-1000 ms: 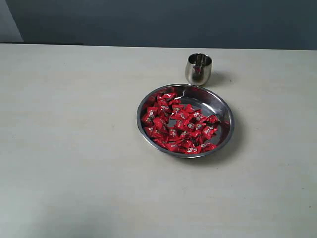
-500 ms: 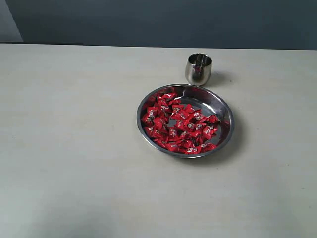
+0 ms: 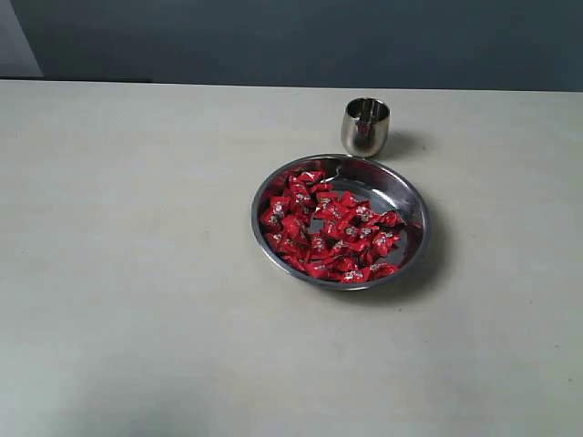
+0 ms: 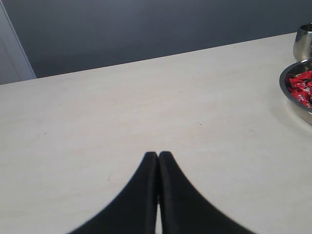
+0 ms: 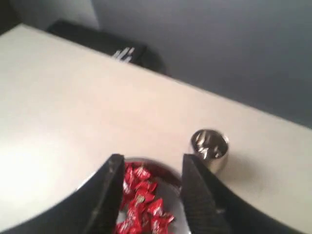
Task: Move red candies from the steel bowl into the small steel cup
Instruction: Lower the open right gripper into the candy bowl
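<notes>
The wide steel bowl (image 3: 414,214) sits right of the table's middle, with a heap of red candies (image 3: 326,226) filling its left and near part. The small steel cup (image 3: 365,127) stands just behind the bowl, almost touching its rim. Neither gripper shows in the exterior view. In the right wrist view my right gripper (image 5: 153,161) is partly open, high up and still short of the bowl (image 5: 168,171), with red candies (image 5: 143,198) seen between its fingers and the cup (image 5: 210,148) beyond one finger. My left gripper (image 4: 158,155) is shut and empty over bare table; the bowl (image 4: 292,95) and cup (image 4: 303,41) lie off to its side.
The pale table (image 3: 137,228) runs wide to the left and in front of the bowl. A dark wall (image 3: 301,41) stands behind the table's far edge. A black object (image 5: 105,44) lies beyond the table edge in the right wrist view.
</notes>
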Robot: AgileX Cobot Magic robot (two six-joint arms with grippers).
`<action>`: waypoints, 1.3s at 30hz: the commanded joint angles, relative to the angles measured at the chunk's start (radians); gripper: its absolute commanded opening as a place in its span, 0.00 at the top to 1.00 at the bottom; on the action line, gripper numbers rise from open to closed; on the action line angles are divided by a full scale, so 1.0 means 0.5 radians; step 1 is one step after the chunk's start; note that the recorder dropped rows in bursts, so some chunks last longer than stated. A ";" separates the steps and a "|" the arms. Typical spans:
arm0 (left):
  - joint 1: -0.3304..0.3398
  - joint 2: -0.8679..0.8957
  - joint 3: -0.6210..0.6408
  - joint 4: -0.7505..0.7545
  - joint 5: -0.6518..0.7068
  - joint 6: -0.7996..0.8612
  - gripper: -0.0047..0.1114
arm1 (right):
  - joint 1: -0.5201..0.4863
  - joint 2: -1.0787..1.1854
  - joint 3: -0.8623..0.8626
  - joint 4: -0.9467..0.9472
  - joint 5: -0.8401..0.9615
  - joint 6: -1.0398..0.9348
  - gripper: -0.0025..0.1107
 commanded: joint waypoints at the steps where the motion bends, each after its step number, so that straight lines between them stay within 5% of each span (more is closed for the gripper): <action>1: -0.021 -0.009 -0.002 -0.001 -0.007 -0.011 0.96 | 0.098 0.493 -0.278 -0.236 0.377 0.094 0.54; 9: -0.021 -0.009 -0.002 -0.001 -0.007 -0.011 0.96 | 0.319 1.063 -0.551 -0.936 0.710 0.586 0.54; 19: -0.021 -0.009 -0.002 -0.001 -0.007 -0.011 0.96 | 0.486 1.251 -0.564 -1.029 0.865 0.664 0.54; 39: -0.021 -0.009 -0.002 -0.001 -0.007 -0.011 0.96 | 0.516 1.495 -0.564 -1.071 0.424 0.720 0.54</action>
